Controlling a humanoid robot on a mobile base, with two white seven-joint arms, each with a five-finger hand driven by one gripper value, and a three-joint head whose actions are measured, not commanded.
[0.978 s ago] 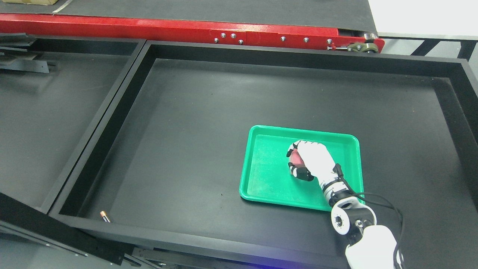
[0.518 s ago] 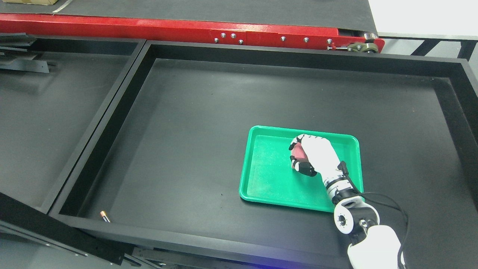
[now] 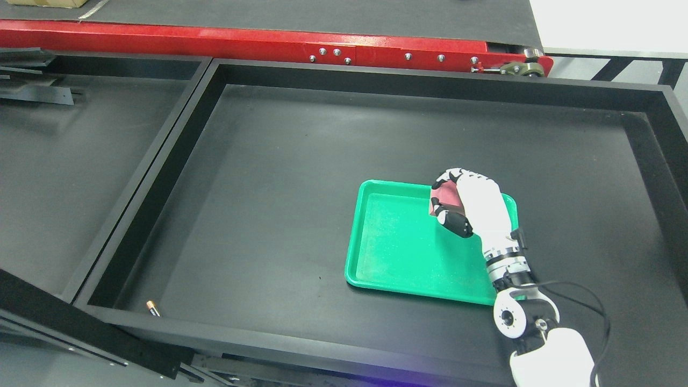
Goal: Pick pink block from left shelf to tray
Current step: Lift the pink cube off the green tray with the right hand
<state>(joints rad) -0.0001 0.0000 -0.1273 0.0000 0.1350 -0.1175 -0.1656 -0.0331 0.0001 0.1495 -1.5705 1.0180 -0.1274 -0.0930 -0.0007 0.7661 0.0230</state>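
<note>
My right hand [image 3: 449, 200], white with black fingertips, hangs above the far right part of the green tray [image 3: 403, 252]. Its fingers are curled around a pink block [image 3: 447, 196], which shows only as a pink patch between thumb and fingers. The block is held clear of the tray floor. The right arm comes up from the lower right corner. My left arm is out of the picture.
The tray lies in a large black walled bin [image 3: 301, 161]. A small battery [image 3: 152, 308] lies in the bin's near left corner. A second black bin [image 3: 59, 161] adjoins on the left. A red conveyor frame [image 3: 269, 45] runs along the back.
The right hand has risen and moved toward the tray's far right edge, still holding the pink block. The camera view has shifted slightly.
</note>
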